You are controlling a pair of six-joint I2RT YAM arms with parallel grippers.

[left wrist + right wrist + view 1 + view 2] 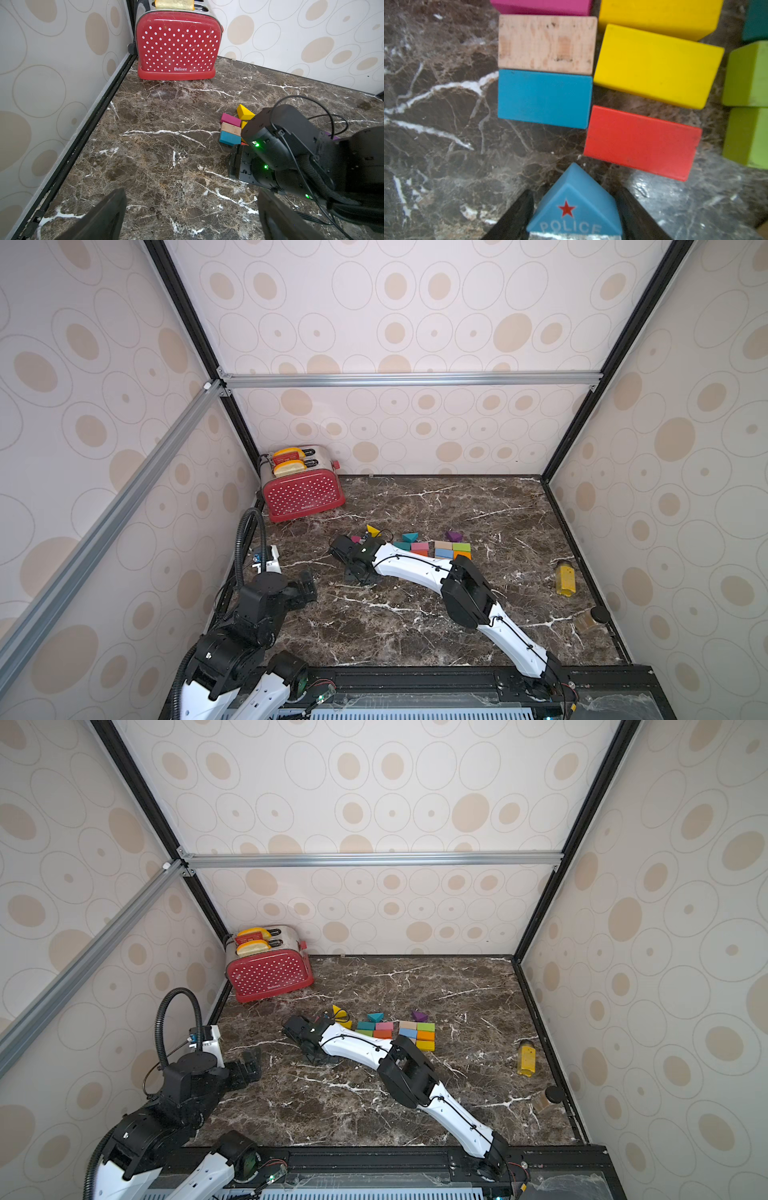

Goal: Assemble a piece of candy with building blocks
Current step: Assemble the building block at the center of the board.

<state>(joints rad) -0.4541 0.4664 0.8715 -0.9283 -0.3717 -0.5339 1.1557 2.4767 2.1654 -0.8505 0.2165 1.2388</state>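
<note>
Building blocks (pixel 419 547): small painted wooden bricks and wedges, lying flat in a loose row toward the back of the marble tabletop (pixel 415 635), as both top views show. Right gripper (pixel 575 190) is down at the end of the row nearest the toaster (pixel 303 493). Between its 2 fingers sits a blue wedge (pixel 575 207) marked POLICE with a red star. The wedge's point is aimed at the gap between a blue brick (pixel 545 97) and a red brick (pixel 641 143), and it is apart from both. The fingers stand part-way apart, close along the wedge's flanks; whether the pads press on it cannot be told. Left gripper (pixel 192 193) hangs near the left wall, fingers spread wide, nothing between them.

Handling assessment: the pieces are judged light, rigid and not fragile, and the smooth paint is likely slick against the pads. Each brick offers 2 parallel long sides, and the sound place to grip is near mid-length. The wedge is the awkward item. Its sloped faces would tend to squirt out under pressure, so hold it across its 2 flat parallel ends, low down. Several neighbours lie touching, so a careless approach may nudge them.
</note>
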